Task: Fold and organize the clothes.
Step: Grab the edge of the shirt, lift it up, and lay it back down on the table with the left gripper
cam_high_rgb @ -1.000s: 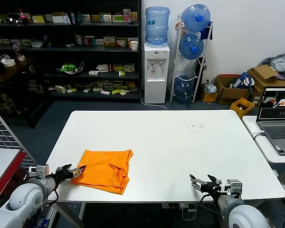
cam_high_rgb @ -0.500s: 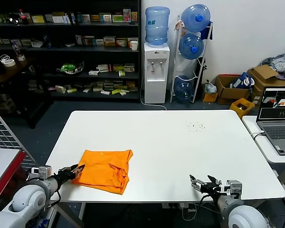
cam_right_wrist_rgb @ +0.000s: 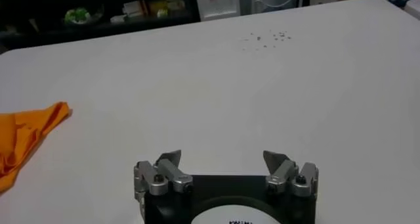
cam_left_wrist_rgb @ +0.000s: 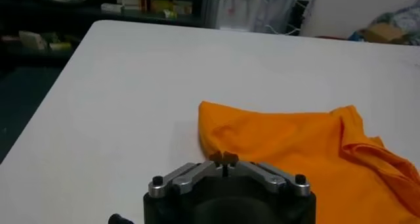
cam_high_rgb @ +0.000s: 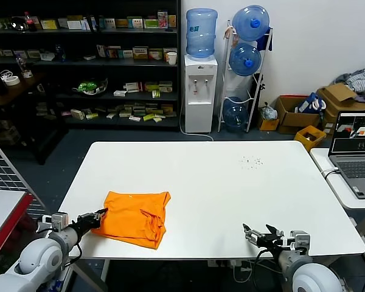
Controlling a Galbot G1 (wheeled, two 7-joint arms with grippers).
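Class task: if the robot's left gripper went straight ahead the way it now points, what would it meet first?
The left gripper, fingers shut, points at the near left corner of the folded orange T-shirt. It would probably meet that cloth edge first, though the exact gap is unclear.

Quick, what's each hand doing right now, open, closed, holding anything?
Left hand: closed, empty, at the near corner of the folded bright orange cotton T-shirt.
Right hand: open, empty, over the white table.
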